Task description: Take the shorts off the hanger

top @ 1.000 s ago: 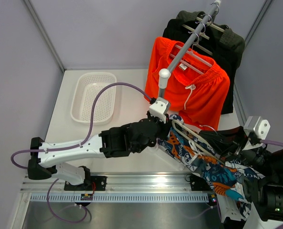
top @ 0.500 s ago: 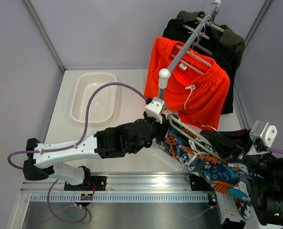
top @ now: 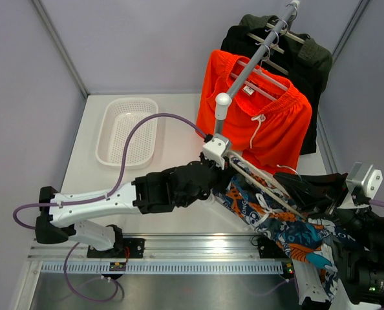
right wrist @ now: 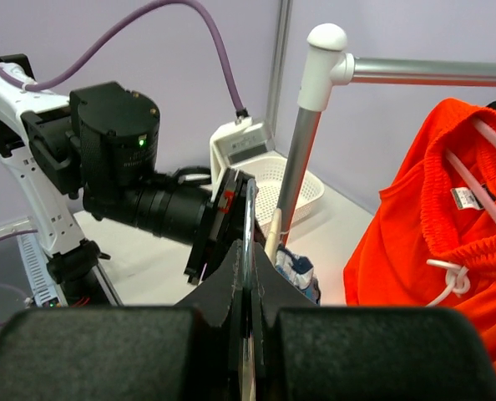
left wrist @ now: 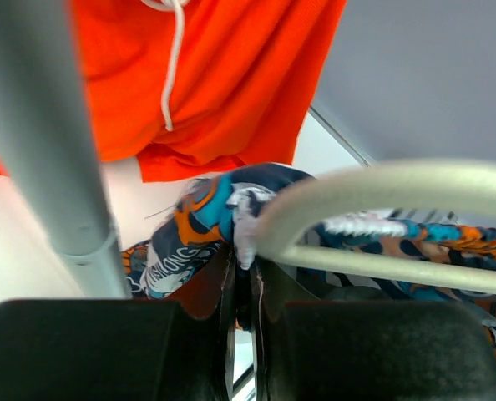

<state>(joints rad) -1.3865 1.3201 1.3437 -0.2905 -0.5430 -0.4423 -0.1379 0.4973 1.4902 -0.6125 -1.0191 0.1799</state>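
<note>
The patterned blue, orange and white shorts [top: 277,227] hang from a pale hanger [top: 264,186] held between my two grippers at the front right. My left gripper [top: 225,173] is shut on a pale edge of the patterned shorts [left wrist: 199,219], right by the hanger's end [left wrist: 373,188]. My right gripper [top: 294,183] is shut on the hanger's metal hook [right wrist: 248,219]. The plain orange shorts [top: 269,123] with a white drawstring hang on their own hanger on the rack rail [top: 251,64], behind both grippers; they also show in the left wrist view [left wrist: 231,75] and the right wrist view [right wrist: 432,242].
A white perforated basket [top: 127,130] lies on the table at the back left. The grey rack post [top: 222,113] stands just behind my left gripper, close at the left in its wrist view [left wrist: 43,134]. Dark garments [top: 308,55] hang at the rail's far end.
My right arm has risen slightly with the hanger hook. The hanger has barely tilted and the patterned shorts hang from it about as before. My left gripper has stayed near the hanger's end.
</note>
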